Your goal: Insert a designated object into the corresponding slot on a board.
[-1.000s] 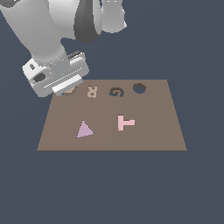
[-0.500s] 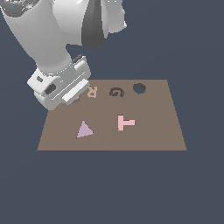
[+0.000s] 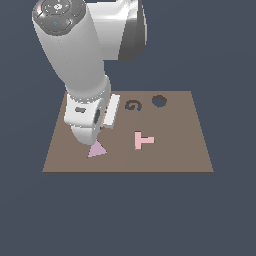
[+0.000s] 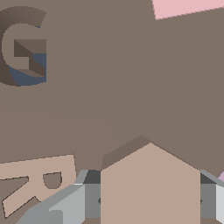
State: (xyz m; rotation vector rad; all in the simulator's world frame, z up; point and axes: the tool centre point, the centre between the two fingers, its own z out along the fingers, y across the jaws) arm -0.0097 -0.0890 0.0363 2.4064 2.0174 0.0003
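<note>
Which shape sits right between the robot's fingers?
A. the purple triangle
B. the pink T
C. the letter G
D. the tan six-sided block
D: the wrist view shows the tan hexagonal block between the gripper fingers, while the pink T lies apart on the board.

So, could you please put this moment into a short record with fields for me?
gripper: low over the board, seen in both the wrist view and the exterior view
hexagonal block: peach-tan, between the fingers
grip state: fingers flank the block; contact cannot be confirmed
board: flat, brown
hexagonal slot: dark, unfilled, far edge of the board
G cutout: dark, beside the slot
tan R: lying next to the gripper
pink T: on the board
lilac triangle: partly under the arm
</note>
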